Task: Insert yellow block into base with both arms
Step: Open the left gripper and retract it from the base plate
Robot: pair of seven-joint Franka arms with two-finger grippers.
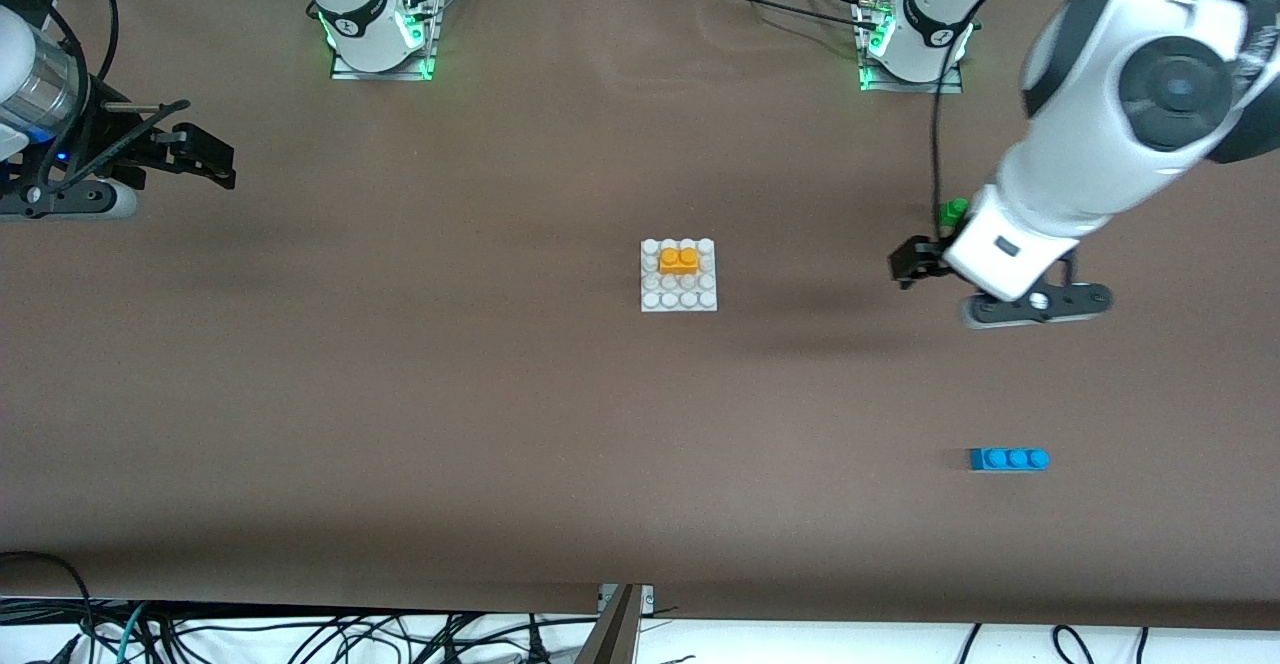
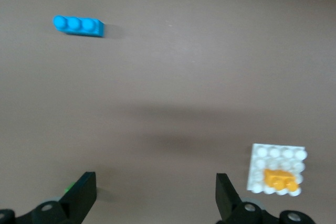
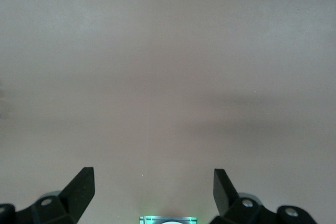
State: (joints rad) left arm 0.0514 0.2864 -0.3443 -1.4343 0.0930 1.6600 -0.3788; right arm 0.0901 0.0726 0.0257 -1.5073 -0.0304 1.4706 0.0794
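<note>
The yellow block sits on the studs of the white base at the middle of the table, toward the base's edge nearest the robots. My left gripper hangs open and empty over bare table toward the left arm's end, apart from the base. In the left wrist view my left gripper is open, and the base with the yellow block shows off to one side. My right gripper is open and empty over the right arm's end; the right wrist view shows its gripper over bare table.
A blue three-stud brick lies nearer the front camera toward the left arm's end, also in the left wrist view. A green brick is partly hidden by the left arm. The arm bases stand along the table's edge by the robots.
</note>
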